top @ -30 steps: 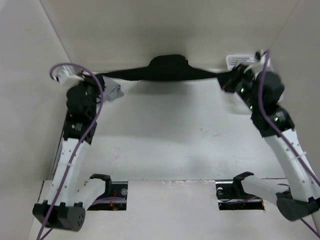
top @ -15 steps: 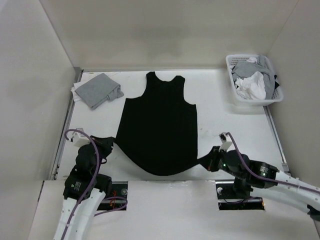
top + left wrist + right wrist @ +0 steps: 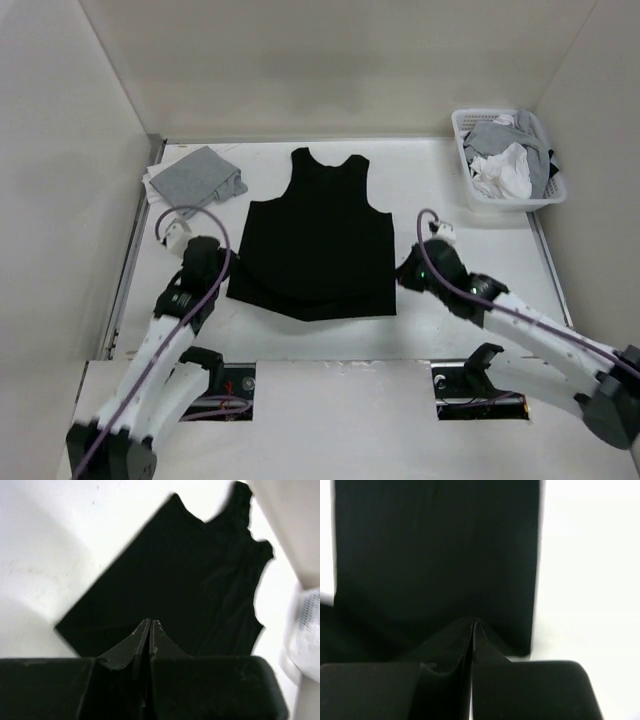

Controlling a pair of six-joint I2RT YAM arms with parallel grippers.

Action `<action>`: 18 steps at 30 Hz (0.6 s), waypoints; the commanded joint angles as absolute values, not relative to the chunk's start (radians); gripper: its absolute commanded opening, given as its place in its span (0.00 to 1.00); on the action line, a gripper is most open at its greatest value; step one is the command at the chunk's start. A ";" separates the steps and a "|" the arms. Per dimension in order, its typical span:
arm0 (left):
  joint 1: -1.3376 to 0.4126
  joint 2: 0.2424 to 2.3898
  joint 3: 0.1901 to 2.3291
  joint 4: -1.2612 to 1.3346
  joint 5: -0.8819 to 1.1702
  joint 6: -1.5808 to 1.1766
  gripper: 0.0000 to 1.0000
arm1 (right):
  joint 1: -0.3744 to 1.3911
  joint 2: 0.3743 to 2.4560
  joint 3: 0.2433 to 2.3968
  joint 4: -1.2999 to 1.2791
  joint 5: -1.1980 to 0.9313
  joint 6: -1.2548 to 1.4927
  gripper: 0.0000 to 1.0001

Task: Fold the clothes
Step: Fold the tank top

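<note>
The clothes, a black tank top (image 3: 320,225), lie flat in the middle of the table with straps toward the far wall. The bottom hem is doubled up over the lower body. My left gripper (image 3: 226,270) sits at the left edge of that fold, jaws shut on the hem corner. My right gripper (image 3: 401,276) is at the right edge, shut on the other corner. In the left wrist view the shut tips (image 3: 150,623) rest over the black fabric (image 3: 195,575). The right wrist view shows shut tips (image 3: 472,623) over the cloth (image 3: 435,550) near its right edge.
A white basket (image 3: 500,214) with white and grey garments stands at the far right. A folded light grey garment (image 3: 193,180) lies at the far left. Side walls close in the table on both sides and behind.
The tank top went from hanging stretched at the far end to lying flat. Both grippers have since moved away from the near edge, carrying the hem up over the lower body.
</note>
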State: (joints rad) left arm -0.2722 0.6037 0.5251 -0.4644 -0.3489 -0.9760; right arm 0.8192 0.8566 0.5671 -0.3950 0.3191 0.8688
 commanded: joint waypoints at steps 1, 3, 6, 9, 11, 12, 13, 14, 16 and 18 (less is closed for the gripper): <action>-0.233 0.905 0.615 -0.022 -0.388 -0.930 0.01 | 0.575 1.044 0.720 -0.056 0.094 0.651 0.00; -0.214 1.084 0.719 0.075 -0.377 -0.917 0.01 | 0.474 1.161 0.828 -0.008 0.033 0.634 0.00; -0.197 1.343 0.940 0.162 -0.368 -0.904 0.02 | 0.352 1.357 1.032 0.018 -0.037 0.615 0.00; -0.194 1.590 1.193 0.166 -0.356 -0.864 0.03 | 0.260 1.533 1.228 0.012 -0.084 0.636 0.00; -0.186 1.733 1.342 0.144 -0.341 -0.848 0.05 | 0.217 1.648 1.352 0.006 -0.101 0.658 0.00; -0.180 1.790 1.403 0.135 -0.341 -0.848 0.07 | 0.200 1.704 1.412 0.003 -0.107 0.673 0.01; -0.171 1.840 1.458 0.129 -0.336 -0.847 0.12 | 0.190 1.763 1.474 -0.003 -0.116 0.689 0.06; -0.162 1.885 1.507 0.121 -0.324 -0.847 0.19 | 0.182 1.826 1.533 -0.014 -0.124 0.701 0.14; -0.137 1.920 1.542 0.127 -0.298 -0.862 0.33 | 0.177 1.926 1.622 -0.046 -0.132 0.721 0.32; -0.120 1.911 1.522 0.153 -0.285 -0.868 0.46 | 0.180 1.957 1.626 -0.063 -0.132 0.729 0.39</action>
State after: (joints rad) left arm -0.1570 1.9339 1.4986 0.1135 -0.3069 -0.8707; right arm 0.1688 1.9102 1.5906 -0.0349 -0.0895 0.7048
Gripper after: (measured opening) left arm 0.425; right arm 0.376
